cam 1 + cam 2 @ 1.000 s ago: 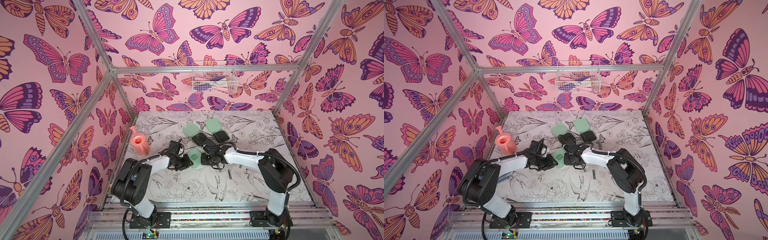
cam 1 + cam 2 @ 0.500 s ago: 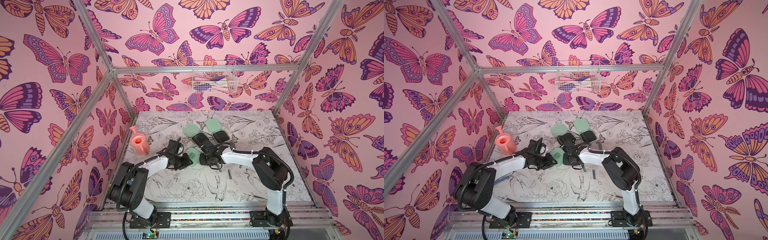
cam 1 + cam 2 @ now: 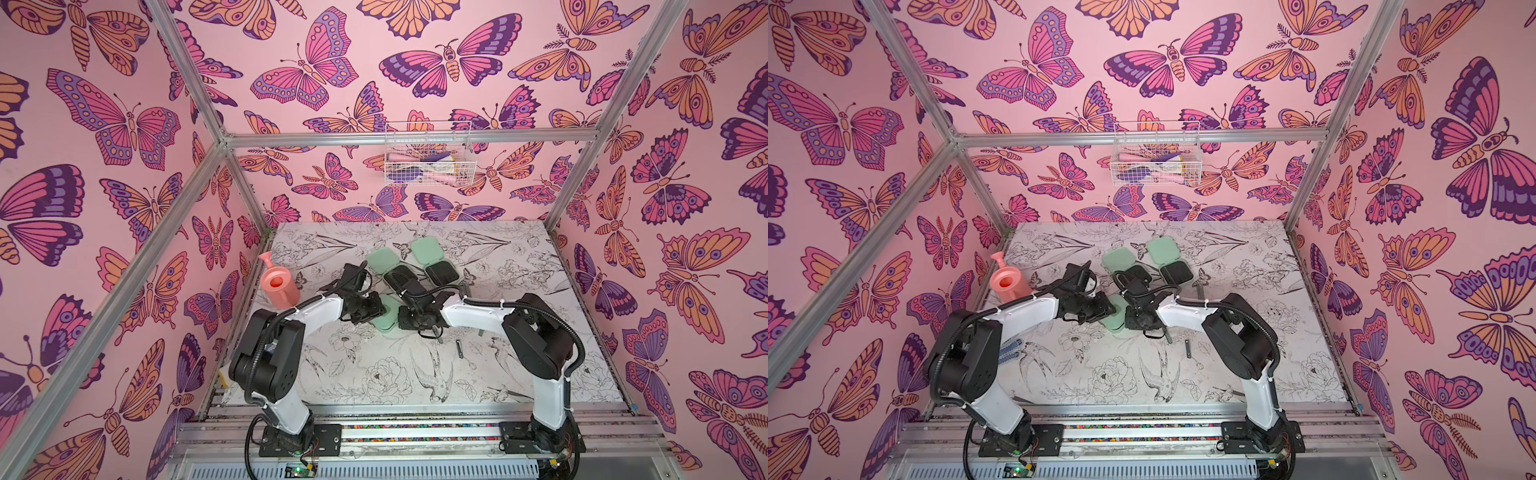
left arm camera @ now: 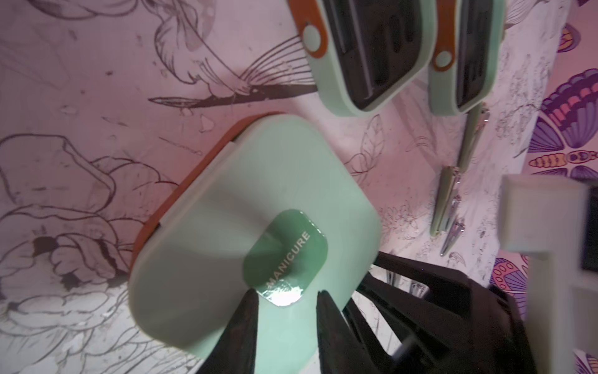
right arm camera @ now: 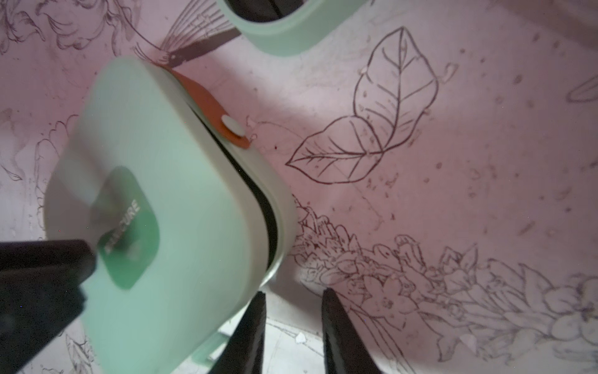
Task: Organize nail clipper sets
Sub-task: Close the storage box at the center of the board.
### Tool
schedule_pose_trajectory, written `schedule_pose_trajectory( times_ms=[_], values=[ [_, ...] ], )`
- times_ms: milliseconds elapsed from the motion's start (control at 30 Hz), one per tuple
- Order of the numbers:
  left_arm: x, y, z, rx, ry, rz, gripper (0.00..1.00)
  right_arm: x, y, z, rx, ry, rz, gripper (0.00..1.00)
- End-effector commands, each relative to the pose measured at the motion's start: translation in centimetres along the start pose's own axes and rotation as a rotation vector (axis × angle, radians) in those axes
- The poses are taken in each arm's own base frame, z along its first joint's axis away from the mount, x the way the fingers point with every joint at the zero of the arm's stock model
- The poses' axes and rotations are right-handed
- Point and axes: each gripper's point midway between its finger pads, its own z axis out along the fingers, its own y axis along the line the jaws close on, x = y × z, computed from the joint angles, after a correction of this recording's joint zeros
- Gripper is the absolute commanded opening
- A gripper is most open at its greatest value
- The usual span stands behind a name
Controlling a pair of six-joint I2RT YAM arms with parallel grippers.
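Note:
Three mint-green nail clipper cases lie on the table. Two stand open at the back point(image 3: 397, 274) point(image 3: 441, 272), showing black insides point(image 4: 382, 55) point(image 4: 472, 55). The near case point(image 3: 384, 318) point(image 3: 1116, 320) lies between my grippers, its lid almost down with a thin dark gap point(image 5: 265, 220). My left gripper point(image 4: 289, 293) has its jaws part open, with the tips resting on that lid by the dark MANICURE label point(image 4: 286, 255). My right gripper point(image 5: 293, 293) hovers over bare table beside the case's edge, jaws slightly apart and holding nothing. Slim metal clippers point(image 4: 449, 200) lie loose beyond the case.
A pink watering can point(image 3: 280, 284) stands at the left edge of the table. A small dark tool point(image 3: 459, 348) lies on the table right of the right gripper. A wire basket point(image 3: 428, 160) hangs on the back wall. Butterfly-patterned walls close in three sides.
Both grippers stay at the near case. The right arm's elbow has drawn slightly inward, and its jaws have narrowed a little.

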Motion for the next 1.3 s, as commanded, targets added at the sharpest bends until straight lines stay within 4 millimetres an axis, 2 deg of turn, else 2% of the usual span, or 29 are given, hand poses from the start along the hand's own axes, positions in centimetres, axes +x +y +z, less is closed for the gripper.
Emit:
schedule_pose_trajectory(
  times_ms=[0, 133, 267, 567, 667, 733, 933, 1133, 1267],
  values=[
    [0.9, 1.5, 0.9, -0.068, 0.041, 0.009, 0.33, 1.4, -2.0, 1.0, 0.075, 0.052, 0.005, 0.32],
    [1.9, 3.2, 1.7, -0.116, 0.063, -0.003, 0.32, 0.3, -1.9, 1.5, 0.056, 0.046, 0.018, 0.33],
    [3.2, 4.8, 2.0, -0.158, 0.083, -0.02, 0.32, -1.2, -0.9, 2.4, 0.014, 0.031, 0.028, 0.33],
    [5.1, 6.6, 1.8, -0.194, 0.098, -0.041, 0.31, -2.8, 0.7, 3.2, -0.027, 0.006, 0.025, 0.33],
    [5.3, 6.8, 1.9, -0.198, 0.098, -0.048, 0.31, -2.6, 0.5, 2.4, -0.03, 0.005, 0.03, 0.33],
    [5.3, 7.0, 1.9, -0.203, 0.097, -0.051, 0.31, -2.6, 0.7, 1.2, -0.054, -0.008, 0.049, 0.33],
    [5.2, 7.4, 1.9, -0.216, 0.092, -0.061, 0.3, -2.6, 2.9, -2.0, -0.199, -0.01, 0.145, 0.36],
    [5.3, 8.1, 1.8, -0.227, 0.091, -0.074, 0.3, -3.0, 4.0, -2.9, -0.268, -0.021, 0.208, 0.39],
    [5.3, 8.0, 1.8, -0.221, 0.093, -0.075, 0.29, -3.1, 4.2, -2.4, -0.28, -0.016, 0.239, 0.39]
  ],
)
